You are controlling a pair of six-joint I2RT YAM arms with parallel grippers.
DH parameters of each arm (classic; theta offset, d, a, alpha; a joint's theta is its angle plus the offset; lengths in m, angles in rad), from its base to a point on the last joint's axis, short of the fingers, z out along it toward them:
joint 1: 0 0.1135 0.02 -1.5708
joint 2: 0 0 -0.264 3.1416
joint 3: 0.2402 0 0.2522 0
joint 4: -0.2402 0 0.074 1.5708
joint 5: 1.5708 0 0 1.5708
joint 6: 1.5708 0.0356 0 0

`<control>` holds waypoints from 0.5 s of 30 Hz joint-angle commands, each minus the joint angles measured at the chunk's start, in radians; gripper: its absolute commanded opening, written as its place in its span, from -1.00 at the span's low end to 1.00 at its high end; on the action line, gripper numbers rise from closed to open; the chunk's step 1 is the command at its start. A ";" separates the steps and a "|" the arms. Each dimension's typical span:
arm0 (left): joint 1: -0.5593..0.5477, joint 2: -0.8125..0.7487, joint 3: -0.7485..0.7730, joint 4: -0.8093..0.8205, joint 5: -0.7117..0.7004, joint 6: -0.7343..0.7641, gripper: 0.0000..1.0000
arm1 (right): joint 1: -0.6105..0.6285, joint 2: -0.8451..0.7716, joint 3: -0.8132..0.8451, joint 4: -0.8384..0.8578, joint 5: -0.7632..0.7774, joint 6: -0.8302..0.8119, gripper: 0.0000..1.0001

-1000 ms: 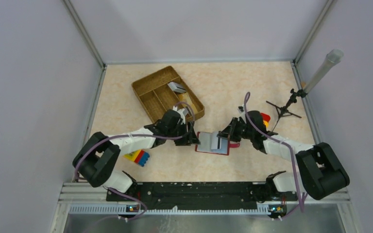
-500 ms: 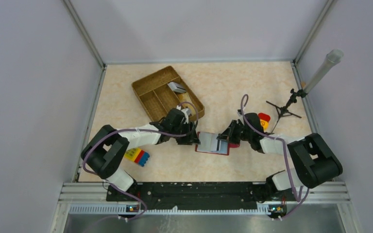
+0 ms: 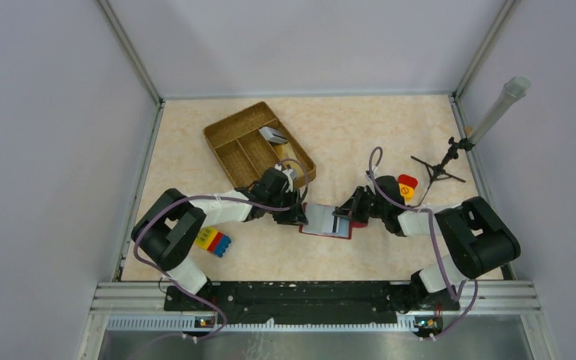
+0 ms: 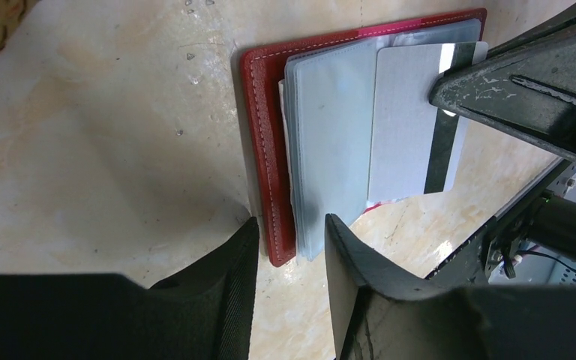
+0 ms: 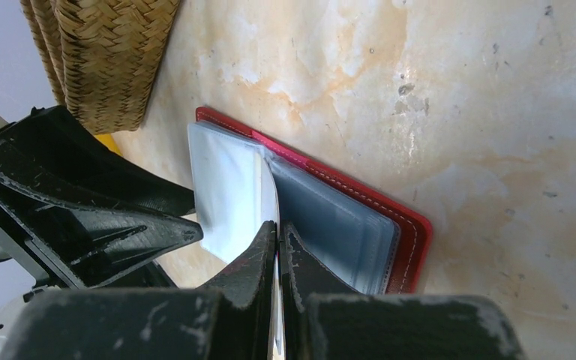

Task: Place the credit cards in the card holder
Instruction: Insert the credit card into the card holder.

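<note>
Grey credit card [image 4: 405, 120] is pinched between the right gripper's [image 5: 277, 229] closed fingers, lying over the open red card holder's [image 4: 262, 150] clear sleeves [image 4: 330, 135]. The left gripper [image 4: 291, 232] is held spread astride the holder's edge.

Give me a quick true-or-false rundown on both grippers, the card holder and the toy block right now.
1. The right gripper is shut on a grey card. True.
2. The card holder is folded shut. False: it lies open, with its clear sleeves showing.
3. The left gripper has its jaws apart at the card holder's near edge. True.
4. The toy block sits in the wicker tray. False: it lies on the table beside the left arm, outside the tray.
</note>
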 commanded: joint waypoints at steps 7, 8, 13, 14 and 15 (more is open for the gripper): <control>-0.010 0.039 0.020 -0.013 -0.011 0.031 -0.32 | -0.006 0.062 -0.034 0.105 0.021 -0.007 -1.00; -0.011 0.039 0.021 -0.015 -0.014 0.032 -0.33 | -0.005 0.069 -0.037 0.120 0.017 -0.005 -1.00; -0.012 0.047 0.028 -0.023 -0.015 0.033 -0.41 | -0.005 0.113 -0.057 0.216 -0.003 0.010 -1.00; -0.013 0.049 0.028 -0.024 -0.015 0.034 -0.42 | -0.004 0.121 -0.059 0.226 -0.004 0.012 -1.00; -0.013 0.050 0.029 -0.025 -0.015 0.034 -0.44 | -0.004 0.126 -0.060 0.236 -0.004 0.014 -1.00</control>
